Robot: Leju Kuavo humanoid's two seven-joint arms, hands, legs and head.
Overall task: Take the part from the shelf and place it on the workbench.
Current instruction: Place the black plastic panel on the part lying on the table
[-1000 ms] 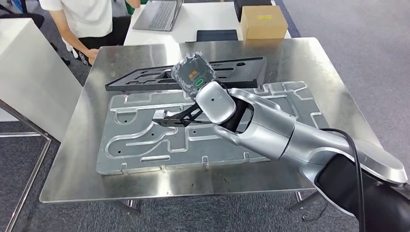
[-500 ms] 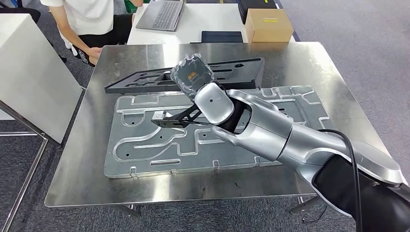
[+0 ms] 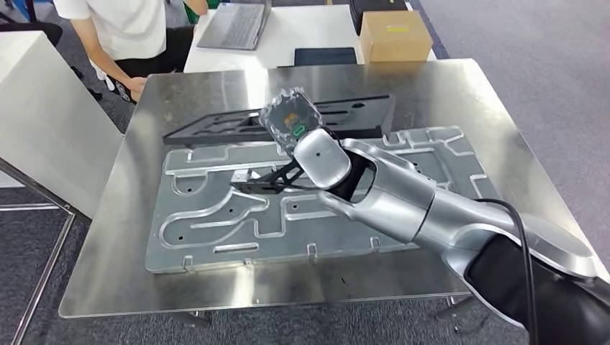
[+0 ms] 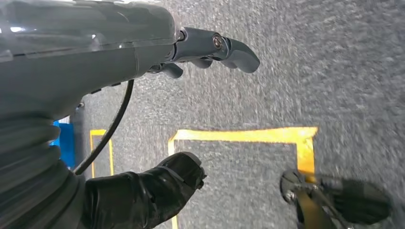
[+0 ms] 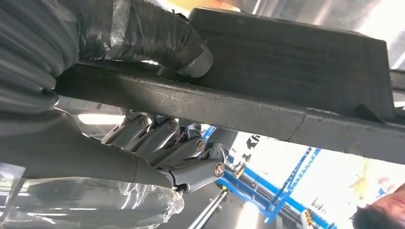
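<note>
Head view: right hand (image 3: 288, 169) gripping black part (image 3: 252, 180), fingers closed round it, hovering just above grooved plate (image 3: 216, 237) on workbench (image 3: 129, 237); part's long axis pointing away from hand, leftward. Left hand (image 4: 191, 52) hanging empty, fingers loosely curled.

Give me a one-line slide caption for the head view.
Right hand holds a black part above the grooved metal plate on the steel workbench.

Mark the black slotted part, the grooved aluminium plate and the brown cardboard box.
black slotted part (image 3: 360, 108), head view, far right end.
grooved aluminium plate (image 3: 208, 215), head view, left half.
brown cardboard box (image 3: 394, 34), head view, top face.
</note>
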